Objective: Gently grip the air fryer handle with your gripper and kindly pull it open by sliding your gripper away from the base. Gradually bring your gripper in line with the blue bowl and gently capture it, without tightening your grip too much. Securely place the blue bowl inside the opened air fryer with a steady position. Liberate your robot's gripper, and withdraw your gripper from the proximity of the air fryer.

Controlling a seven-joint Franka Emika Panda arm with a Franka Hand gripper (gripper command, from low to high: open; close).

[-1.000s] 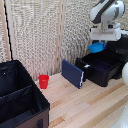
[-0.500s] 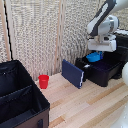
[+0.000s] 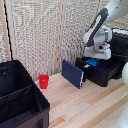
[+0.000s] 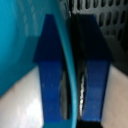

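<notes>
The gripper (image 3: 95, 59) hangs from the white arm over the air fryer's (image 3: 116, 50) pulled-out black drawer (image 3: 102, 74), at the exterior view's right. It is shut on the rim of the light-blue bowl (image 3: 90, 62), which sits low in the drawer opening. In the wrist view the two dark blue fingers (image 4: 50, 75) pinch the thin rim, with the bowl's (image 4: 20, 40) inside beside them. The drawer's perforated black basket (image 4: 107, 15) shows behind. I cannot make out the air fryer handle.
A dark navy flat slab (image 3: 73, 73) leans at the drawer's front end. A red cup (image 3: 44, 81) stands on the wooden table (image 3: 85, 107) near the curtain. A large black fabric compartment bin (image 3: 17, 97) fills the exterior view's lower left.
The arm has come down and slightly toward the exterior view's left, carrying the blue bowl from above the air fryer into the open drawer. The grip stays shut.
</notes>
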